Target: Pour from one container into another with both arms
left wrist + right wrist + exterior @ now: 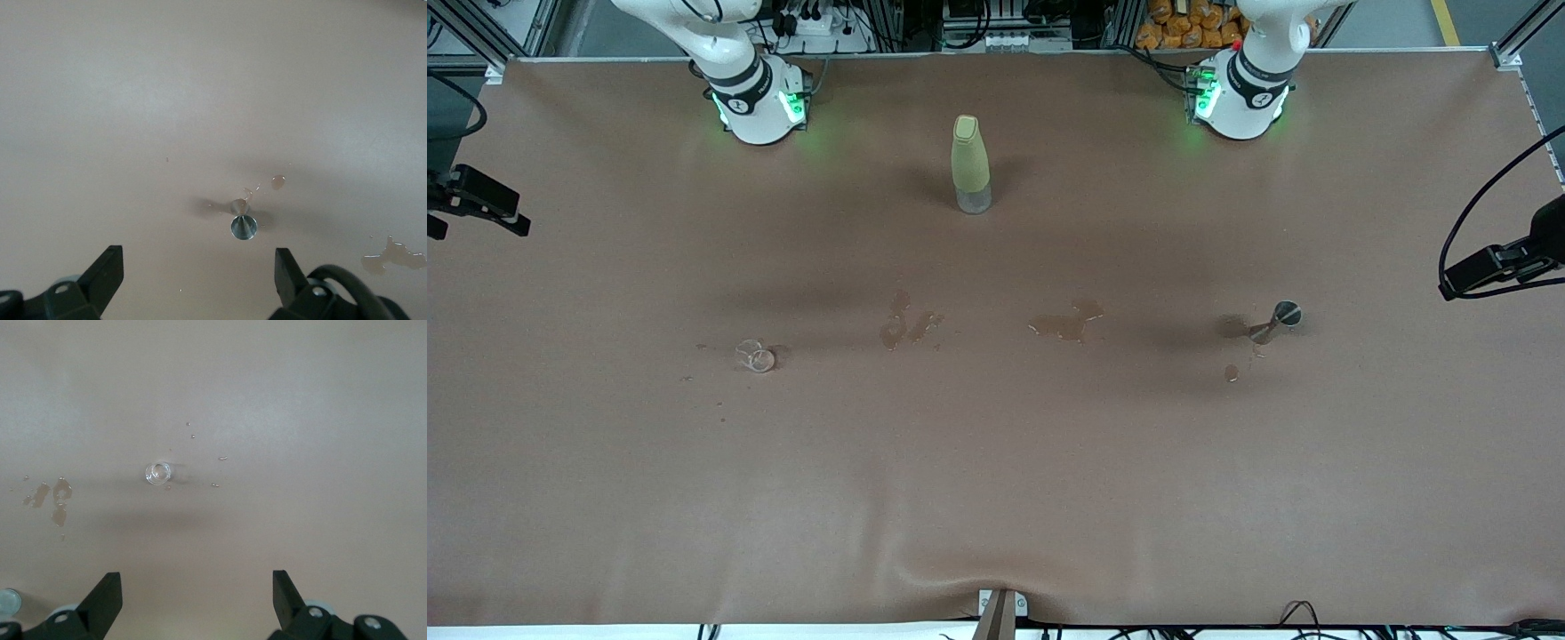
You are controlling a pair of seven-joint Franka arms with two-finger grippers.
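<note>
One bottle, one glass, one jigger.

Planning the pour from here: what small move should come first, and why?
Probably lower the left gripper toward the small metal cup on the table beneath it. Both grippers are open and hold nothing; the right gripper hangs over the small clear glass. The green bottle stands untouched between the bases, and spills already mark the table.

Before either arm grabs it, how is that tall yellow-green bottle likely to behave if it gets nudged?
The bottle stands upright, tall and slim on a narrow base, so a push near its cap would probably tip it. Its smooth rounded sides may slip between fingers. If it falls it would likely roll.
</note>
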